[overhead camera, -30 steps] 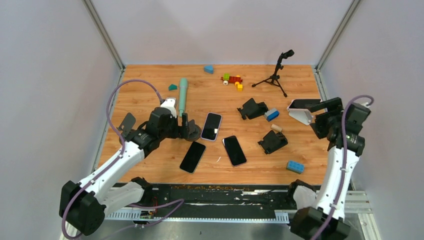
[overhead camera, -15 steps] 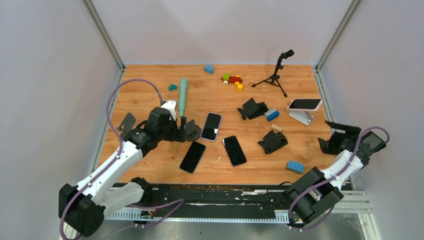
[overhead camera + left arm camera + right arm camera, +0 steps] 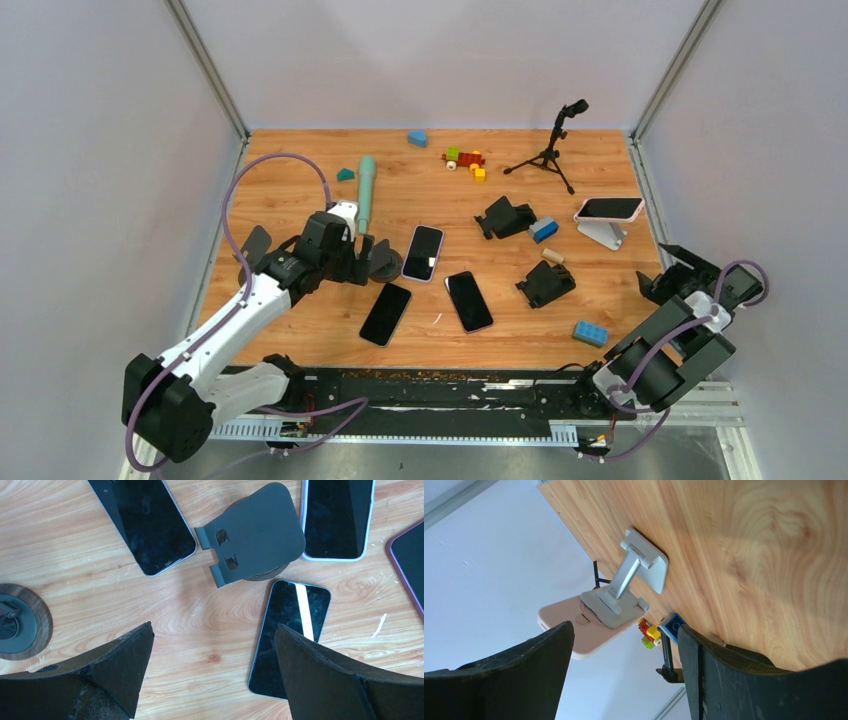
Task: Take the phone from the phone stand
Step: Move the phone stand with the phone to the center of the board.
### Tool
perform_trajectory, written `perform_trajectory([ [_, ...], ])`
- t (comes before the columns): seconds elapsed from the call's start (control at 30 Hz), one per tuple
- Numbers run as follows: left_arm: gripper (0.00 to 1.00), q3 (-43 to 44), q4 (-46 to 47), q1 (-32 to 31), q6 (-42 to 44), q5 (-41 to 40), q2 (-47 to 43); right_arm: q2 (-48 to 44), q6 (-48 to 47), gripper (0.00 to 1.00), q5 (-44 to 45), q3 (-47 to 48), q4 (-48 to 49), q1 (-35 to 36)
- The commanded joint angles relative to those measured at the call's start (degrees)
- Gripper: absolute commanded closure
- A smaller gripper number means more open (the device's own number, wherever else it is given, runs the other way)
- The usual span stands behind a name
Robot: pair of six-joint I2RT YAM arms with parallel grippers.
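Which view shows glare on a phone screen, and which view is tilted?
Left wrist view: a white streak of glare crosses the dark phone lying at lower right. Right wrist view: heavily tilted, so the table runs diagonally across the frame.

You have five phones (image 3: 337, 517), at least four phone stands (image 3: 505, 217), one small tripod (image 3: 548, 150), two blue bricks (image 3: 590, 333) and one long teal stick (image 3: 366, 190) across the wooden surface (image 3: 300, 160).

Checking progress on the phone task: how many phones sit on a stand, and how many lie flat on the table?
Pink phone on the white stand: 1
Flat phones: 4, one seen only from the left wrist
Total: 5
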Motion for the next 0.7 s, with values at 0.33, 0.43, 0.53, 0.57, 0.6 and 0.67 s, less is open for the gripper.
perform_trajectory([
  [0.33,0.06,-0.95,1.55,-0.19,3.73,-0.99,-5.55,17.06,7.44,0.24,3.82,8.51,12.05,11.17],
  [0.43,0.06,-1.29,1.44,-0.15,3.73,-0.88,-6.05,20.06,7.81,0.24,3.42,10.44,13.37,12.94],
  [0.53,0.06,-0.99,1.19,-0.18,3.79,-0.63,-5.67,22.10,8.27,0.24,3.50,11.97,13.85,13.77],
  [0.57,0.06,-0.93,1.11,-0.22,3.83,-0.63,-5.51,22.86,8.41,0.24,3.42,12.51,13.92,13.89],
  [0.6,0.06,-0.86,1.12,-0.23,3.88,-0.63,-5.51,23.47,8.39,0.24,3.37,13.01,13.93,14.04],
  [0.67,0.06,-0.87,1.17,-0.21,4.00,-0.75,-5.72,24.57,8.60,0.24,3.23,14.16,13.93,14.32],
])
